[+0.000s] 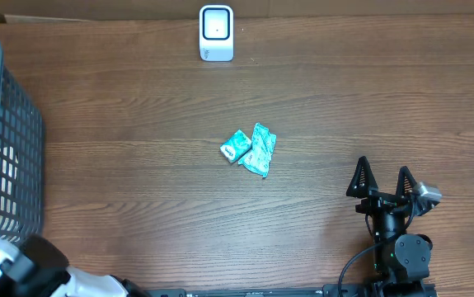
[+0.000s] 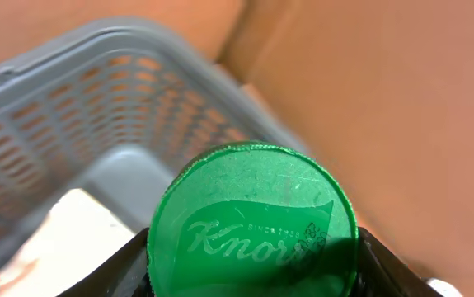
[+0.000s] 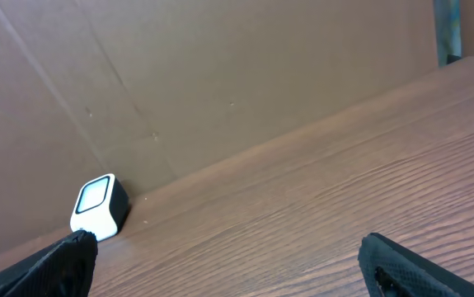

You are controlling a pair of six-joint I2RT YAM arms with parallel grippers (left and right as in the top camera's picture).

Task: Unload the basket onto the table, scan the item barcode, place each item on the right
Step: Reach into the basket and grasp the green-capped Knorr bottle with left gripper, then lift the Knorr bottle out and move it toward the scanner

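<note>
Left gripper (image 2: pixel 253 276) is clamping a green Knorr tub (image 2: pixel 253 206), jaws half-spread, beside the basket (image 2: pixel 72 107) at the bench (image 1: pixel 138 206) front-left corner. Right gripper (image 1: pixel 382 172) is standing wide, empty, near the front-right corner. Scanner (image 1: pixel 216 33) is sitting at the rear edge.

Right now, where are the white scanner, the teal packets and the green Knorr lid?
white scanner (image 1: pixel 216 33): overhead view, its front window.
teal packets (image 1: pixel 259 151): overhead view, on the larger packet.
green Knorr lid (image 2: pixel 253 219): left wrist view, lid's top face.
</note>
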